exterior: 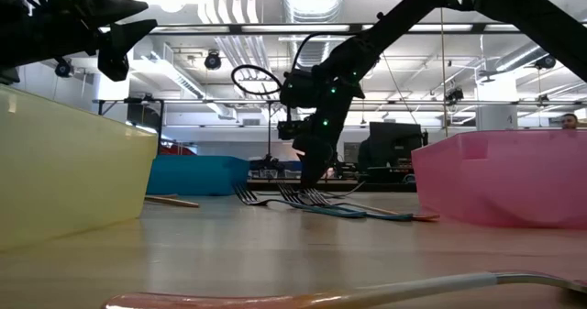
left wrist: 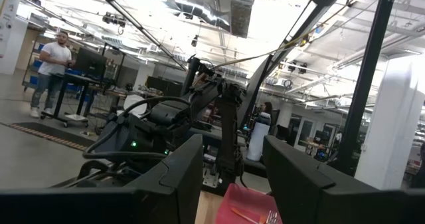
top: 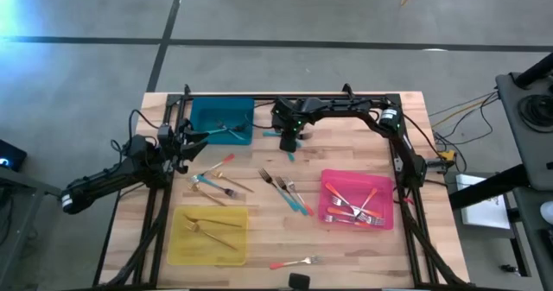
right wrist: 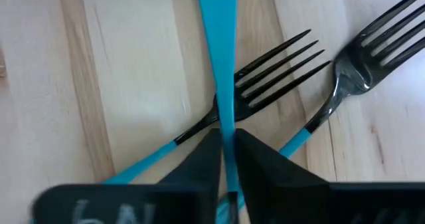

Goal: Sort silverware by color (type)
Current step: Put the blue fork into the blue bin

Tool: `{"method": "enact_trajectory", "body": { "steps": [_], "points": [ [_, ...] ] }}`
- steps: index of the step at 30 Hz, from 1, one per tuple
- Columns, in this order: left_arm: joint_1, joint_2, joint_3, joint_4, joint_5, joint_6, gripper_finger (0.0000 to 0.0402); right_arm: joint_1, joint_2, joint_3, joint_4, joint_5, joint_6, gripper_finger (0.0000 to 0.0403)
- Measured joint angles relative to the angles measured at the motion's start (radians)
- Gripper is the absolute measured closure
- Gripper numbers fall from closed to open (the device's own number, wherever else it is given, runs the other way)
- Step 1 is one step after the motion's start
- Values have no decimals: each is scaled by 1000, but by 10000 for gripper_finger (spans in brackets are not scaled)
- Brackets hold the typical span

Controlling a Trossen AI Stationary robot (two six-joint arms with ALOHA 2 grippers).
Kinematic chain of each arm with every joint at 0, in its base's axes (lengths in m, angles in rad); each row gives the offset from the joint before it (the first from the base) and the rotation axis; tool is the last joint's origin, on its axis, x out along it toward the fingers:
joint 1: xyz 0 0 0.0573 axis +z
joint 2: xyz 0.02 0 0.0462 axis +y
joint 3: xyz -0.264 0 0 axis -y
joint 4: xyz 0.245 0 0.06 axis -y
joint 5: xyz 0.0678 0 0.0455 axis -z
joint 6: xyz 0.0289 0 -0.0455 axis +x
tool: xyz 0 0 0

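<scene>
My right gripper (top: 289,140) (right wrist: 228,151) hangs over the table's far middle, fingers pointing down, shut on a teal-handled fork (right wrist: 222,64) (top: 290,154). Beneath it two dark-tined, teal-handled forks (right wrist: 279,61) lie flat on the wood. My left gripper (top: 186,140) (left wrist: 232,184) hovers open by the teal tray (top: 199,110), touching nothing. Loose forks lie left of centre (top: 212,180), at centre (top: 285,192) and near the front edge (top: 294,262). My right gripper pinches the teal handle (right wrist: 226,127) of one fork between its two fingers (right wrist: 199,167), coming from above and pointing down. The handle runs on past the fingertips, along the fingers. The fork hangs over the two forks on the table; its tines are out of view.
The teal tray holds two forks (top: 229,129). The yellow tray (top: 177,248) near the left front has gold forks, and the pink tray (top: 328,183) on the right has several coral-handled ones. A dark frame runs along the table's far edge (top: 259,95). A person stands in the room beyond (left wrist: 52,68).
</scene>
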State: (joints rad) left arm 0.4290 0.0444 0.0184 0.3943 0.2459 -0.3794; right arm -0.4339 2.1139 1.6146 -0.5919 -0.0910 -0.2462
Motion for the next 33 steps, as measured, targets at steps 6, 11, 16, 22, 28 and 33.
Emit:
{"method": "enact_trajectory", "body": {
  "steps": [6, 11, 16, 22, 28, 33],
  "points": [
    [0, 0, 0, 0, 0, 0, 260, 0, 0, 0, 0, 2, 11, 390],
    [0, 0, 0, 0, 0, 0, 260, 4, -4, 37, -54, 14, 25, 392],
    [0, 0, 0, 0, 0, 0, 260, 17, -18, 145, -98, 18, 50, 392],
    [0, 0, 0, 0, 0, 0, 260, 57, -18, 253, 58, 15, 191, 393],
    [0, 0, 0, 0, 0, 0, 260, 100, -15, 238, 500, 13, 273, 393],
    [0, 0, 0, 0, 0, 0, 260, 117, 44, 214, 814, 14, 295, 393]
  ]
}}
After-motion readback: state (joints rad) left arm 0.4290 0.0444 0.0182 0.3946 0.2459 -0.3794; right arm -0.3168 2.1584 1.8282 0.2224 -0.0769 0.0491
